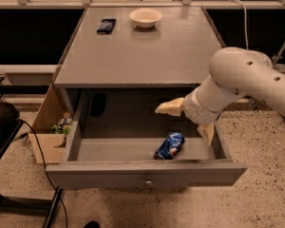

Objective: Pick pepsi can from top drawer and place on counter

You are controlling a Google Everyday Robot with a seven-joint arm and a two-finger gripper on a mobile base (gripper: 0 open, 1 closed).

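The pepsi can (170,146) lies on its side on the floor of the open top drawer (109,173), right of centre and close to the front panel. My gripper (184,127) hangs over the drawer's right half, just above and behind the can, not touching it. Its two cream fingers (168,107) are spread wide apart and hold nothing. The white arm reaches in from the right. The grey counter (137,51) lies above the drawer.
A white bowl (145,17) and a flat dark phone-like object (106,25) sit at the back of the counter. An open cardboard box (50,129) with items stands on the floor to the left of the cabinet. A black cable (38,148) runs across the floor there.
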